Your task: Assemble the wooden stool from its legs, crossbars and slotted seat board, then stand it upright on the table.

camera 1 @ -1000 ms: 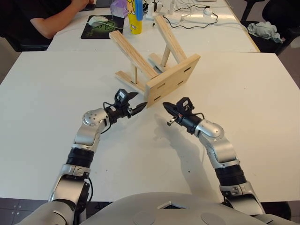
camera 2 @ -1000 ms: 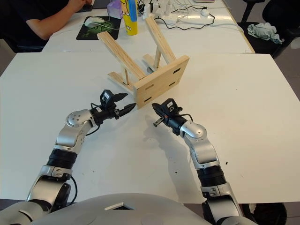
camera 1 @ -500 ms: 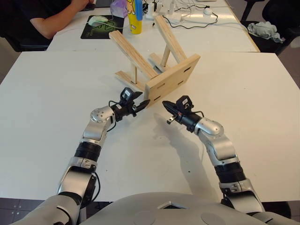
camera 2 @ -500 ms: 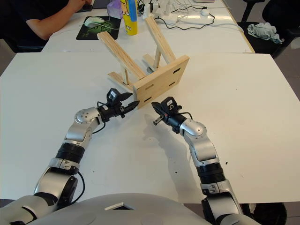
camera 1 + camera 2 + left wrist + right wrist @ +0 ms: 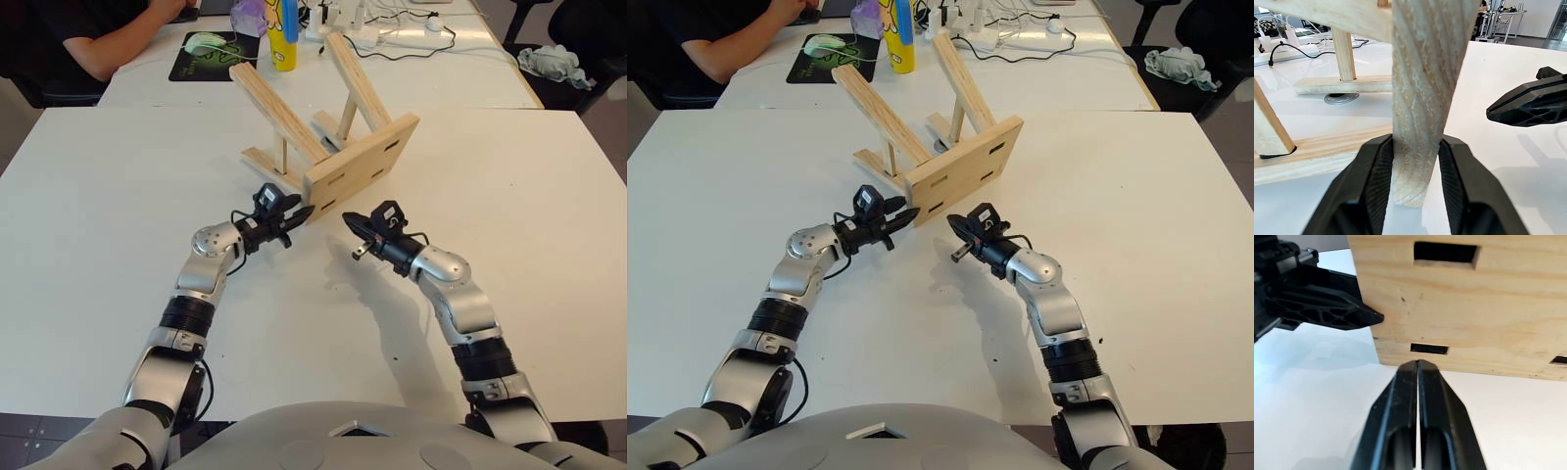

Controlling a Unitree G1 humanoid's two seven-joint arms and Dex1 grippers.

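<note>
Stool (image 5: 328,127) lying on its side on the table (image 5: 549,245).
Left gripper (image 5: 299,213) clamps a corner of the seat board (image 5: 364,162); right gripper (image 5: 349,219), fingers closed and empty, sits just beside the board.

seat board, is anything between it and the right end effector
Nothing visible: only bare table separates the shut right end effector from the lower edge of the seat board. The left end effector clamps its near corner.
</note>
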